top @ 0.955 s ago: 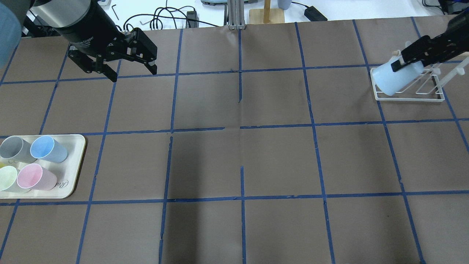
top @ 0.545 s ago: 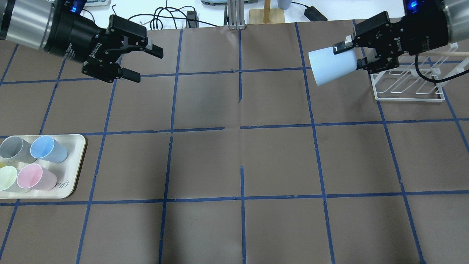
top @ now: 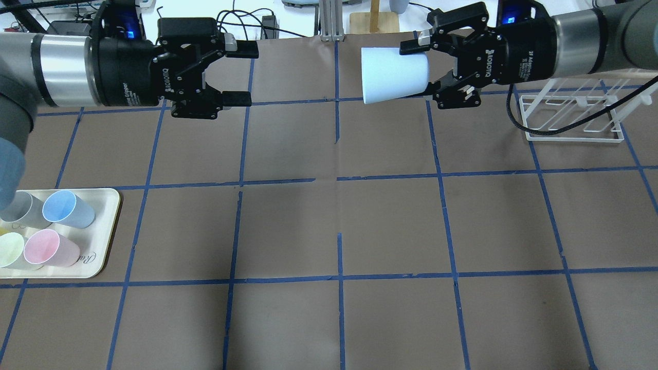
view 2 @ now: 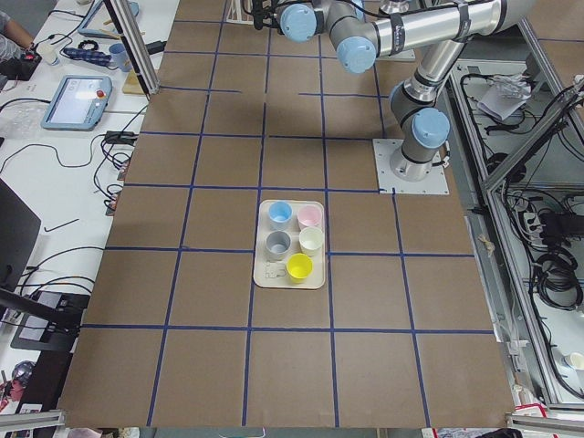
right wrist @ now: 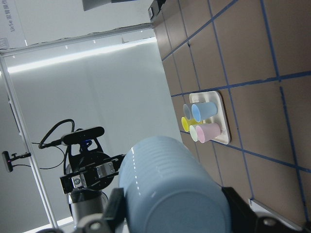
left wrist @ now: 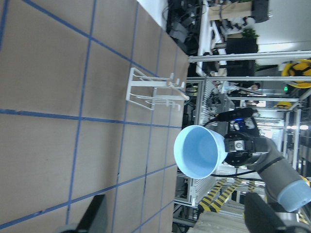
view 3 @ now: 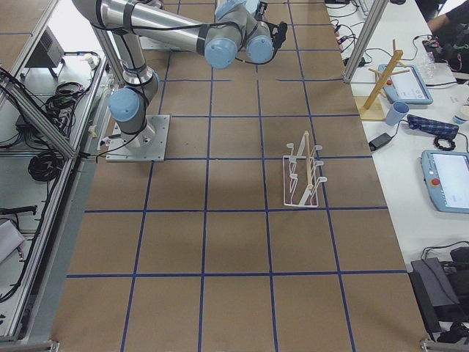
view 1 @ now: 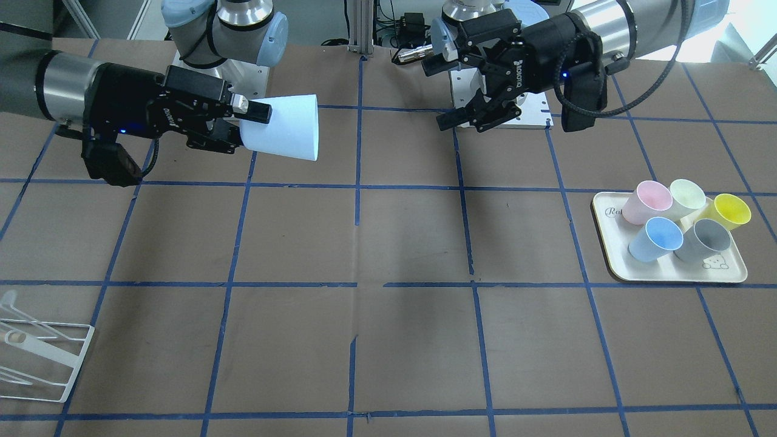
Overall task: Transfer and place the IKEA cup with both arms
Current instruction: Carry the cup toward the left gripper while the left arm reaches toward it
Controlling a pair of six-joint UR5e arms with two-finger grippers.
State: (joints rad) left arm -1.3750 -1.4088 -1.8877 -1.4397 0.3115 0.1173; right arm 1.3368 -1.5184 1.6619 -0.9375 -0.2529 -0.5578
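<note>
My right gripper (top: 424, 72) is shut on the narrow base end of the pale blue IKEA cup (top: 393, 74). It holds the cup on its side, above the far middle of the table, with the mouth towards my left arm. The front-facing view shows the same cup (view 1: 285, 127) in the right gripper (view 1: 246, 128). My left gripper (top: 247, 73) is open and empty. It faces the cup's mouth from about one grid square away. In the left wrist view I look straight into the cup (left wrist: 199, 151). The right wrist view shows the cup's wall (right wrist: 170, 189).
A cream tray (top: 105, 205) at the table's left edge holds a second blue cup (top: 67, 208) and pink, green, yellow and grey cups. A white wire rack (top: 570, 121) stands at the far right. Cables and a wooden stand lie beyond the far edge.
My right gripper has taken the cup off the wire rack and carried it left towards the middle. My left gripper has turned and moved right to face it, still open.
</note>
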